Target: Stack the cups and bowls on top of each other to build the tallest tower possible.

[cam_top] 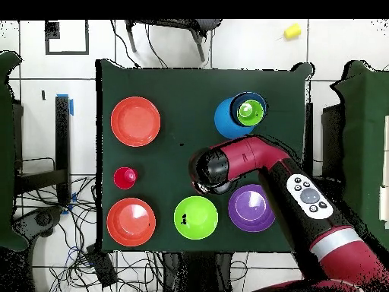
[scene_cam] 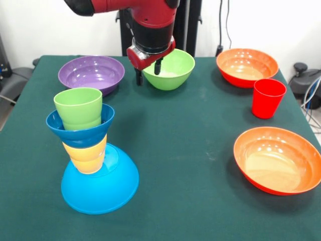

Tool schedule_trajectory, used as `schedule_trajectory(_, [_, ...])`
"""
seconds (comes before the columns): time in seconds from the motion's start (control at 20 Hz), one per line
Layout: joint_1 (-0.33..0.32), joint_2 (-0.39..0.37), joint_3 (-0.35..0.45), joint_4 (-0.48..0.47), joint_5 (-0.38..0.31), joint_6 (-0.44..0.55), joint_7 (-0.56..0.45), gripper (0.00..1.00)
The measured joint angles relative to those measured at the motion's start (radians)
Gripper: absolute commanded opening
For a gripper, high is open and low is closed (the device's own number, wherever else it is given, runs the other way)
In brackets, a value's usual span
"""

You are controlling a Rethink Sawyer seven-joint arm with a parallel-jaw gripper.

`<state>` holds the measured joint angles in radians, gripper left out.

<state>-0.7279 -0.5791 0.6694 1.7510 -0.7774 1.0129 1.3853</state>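
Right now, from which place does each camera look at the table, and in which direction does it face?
Front view: it sits across the table and faces the robot; the red arm enters from above, its end effector hanging open beside the green bowl.
Overhead view: it sits above and looks straight down, robot base at the bottom; the arm reaches up across the cloth.
Shared: both show the tower on the light-blue bowl, the red cup, the purple bowl and two orange bowls, but turned half round.
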Motion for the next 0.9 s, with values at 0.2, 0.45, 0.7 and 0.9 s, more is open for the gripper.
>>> schedule_trajectory(0.2, [0.007,0.016,-0.004,-0.007,0.0,0.0,0.0,1.0])
schedule_trajectory(0.45, [0.022,0.027,-0.018,-0.021,-0.006,0.0,0.0,1.0])
schedule_trajectory(0.7, [0.042,0.028,-0.046,-0.032,-0.007,0.0,0.0,1.0])
schedule_trajectory(0.9, [0.064,0.028,-0.071,-0.043,-0.009,0.0,0.0,1.0])
